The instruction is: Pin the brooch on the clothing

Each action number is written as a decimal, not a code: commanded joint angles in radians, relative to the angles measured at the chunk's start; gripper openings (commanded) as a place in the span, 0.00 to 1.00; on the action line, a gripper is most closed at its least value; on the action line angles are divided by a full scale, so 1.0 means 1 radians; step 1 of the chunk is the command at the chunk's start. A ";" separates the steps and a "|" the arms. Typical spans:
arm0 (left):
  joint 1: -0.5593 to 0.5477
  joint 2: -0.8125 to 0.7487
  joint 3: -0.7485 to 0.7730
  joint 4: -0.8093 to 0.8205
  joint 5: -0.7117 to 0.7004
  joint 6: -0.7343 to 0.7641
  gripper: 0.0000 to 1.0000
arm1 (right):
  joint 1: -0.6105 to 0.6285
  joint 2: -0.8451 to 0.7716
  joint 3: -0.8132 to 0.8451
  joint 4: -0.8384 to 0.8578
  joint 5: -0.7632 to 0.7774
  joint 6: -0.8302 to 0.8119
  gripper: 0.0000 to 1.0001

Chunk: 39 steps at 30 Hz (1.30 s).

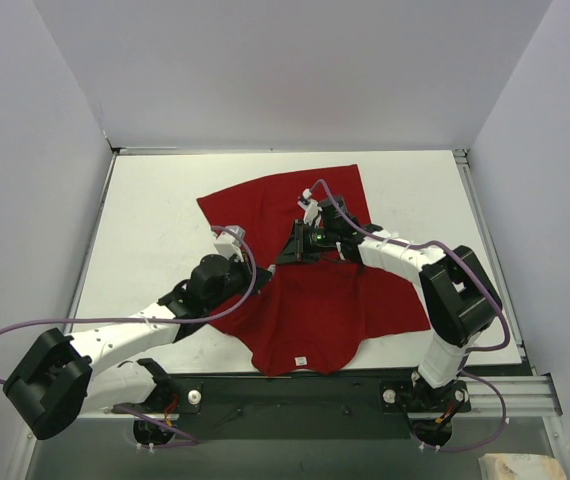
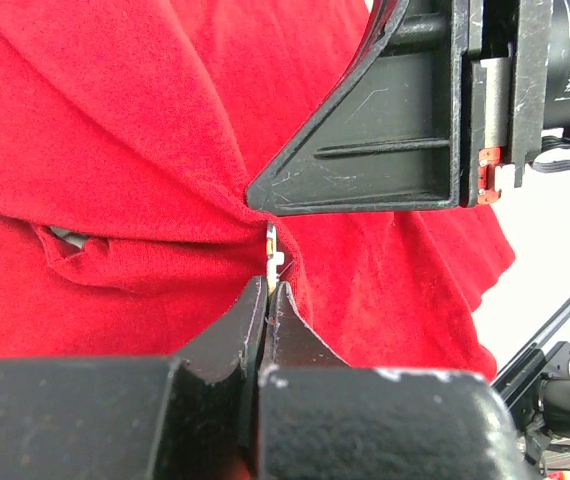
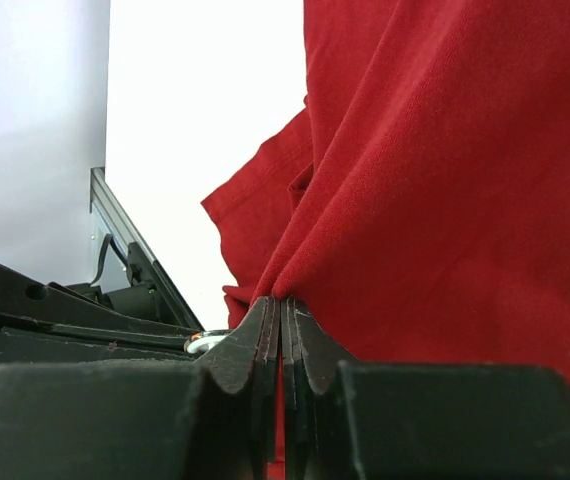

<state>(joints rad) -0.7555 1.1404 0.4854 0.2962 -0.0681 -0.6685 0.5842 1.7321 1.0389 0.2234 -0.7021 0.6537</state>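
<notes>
The clothing [image 1: 315, 300], a red T-shirt, lies spread on the white table [image 1: 155, 220]. My left gripper [image 2: 270, 290] is shut on the brooch [image 2: 272, 250], seen edge-on as a thin pale metal sliver sticking out of the fingertips against a fold of the shirt [image 2: 145, 150]. From above, this gripper [image 1: 268, 265] sits at the shirt's left middle. My right gripper [image 3: 283, 300] is shut on a pinched ridge of red fabric [image 3: 445, 200]. It [image 1: 287, 252] meets the left one tip to tip, and its black finger [image 2: 385, 150] hangs just above the brooch.
The shirt's white neck label [image 1: 302, 361] lies at the near neckline. Grey walls enclose the table on three sides. A metal rail [image 1: 365, 395] runs along the near edge by the arm bases. Purple cables loop off both arms.
</notes>
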 commanded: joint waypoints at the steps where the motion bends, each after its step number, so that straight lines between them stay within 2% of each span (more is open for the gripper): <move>1: 0.007 -0.008 -0.004 0.178 0.030 -0.039 0.00 | 0.019 -0.017 0.030 -0.010 -0.004 -0.019 0.00; 18: 0.022 -0.028 -0.021 0.314 0.047 -0.056 0.00 | 0.037 -0.046 0.038 -0.073 0.038 -0.074 0.00; 35: 0.042 -0.136 -0.103 0.428 0.062 -0.068 0.00 | 0.051 -0.066 0.035 -0.098 0.072 -0.103 0.00; 39: 0.053 -0.134 -0.131 0.500 0.095 -0.091 0.00 | 0.057 -0.068 0.044 -0.105 0.075 -0.112 0.00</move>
<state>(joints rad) -0.7147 1.0462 0.3454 0.5350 -0.0299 -0.7109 0.6228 1.6917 1.0576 0.1719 -0.6422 0.5751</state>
